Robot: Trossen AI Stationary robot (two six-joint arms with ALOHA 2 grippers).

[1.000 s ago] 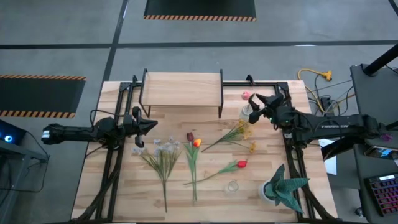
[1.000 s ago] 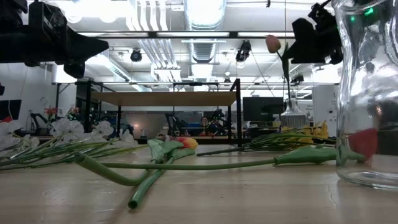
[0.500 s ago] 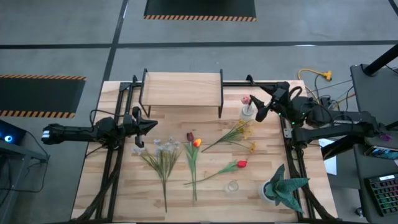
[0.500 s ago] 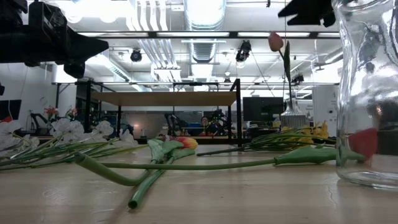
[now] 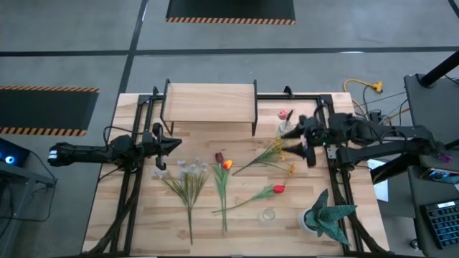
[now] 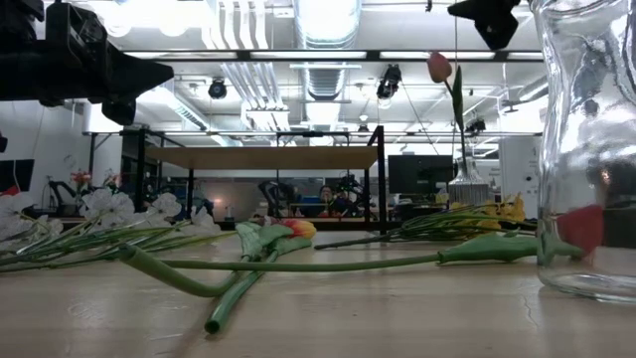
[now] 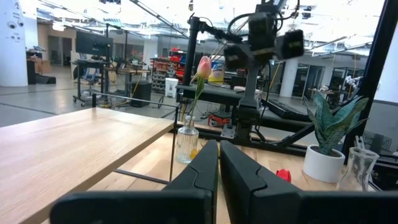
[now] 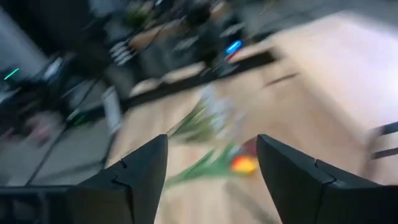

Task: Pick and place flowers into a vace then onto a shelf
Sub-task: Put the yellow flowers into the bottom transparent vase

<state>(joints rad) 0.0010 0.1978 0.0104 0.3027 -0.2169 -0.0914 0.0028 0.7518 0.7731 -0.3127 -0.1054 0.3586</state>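
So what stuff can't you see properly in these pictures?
- Right wrist view: motion blur smears the flowers beyond the open right gripper.
- Low view: the near glass vase is cut off by the edge.
- High view: the pink tulip is too small for petals.

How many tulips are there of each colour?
Pink tulip: 1
Dark maroon tulip: 1
Yellow-orange tulip: 1
Red tulip: 1
Total: 4
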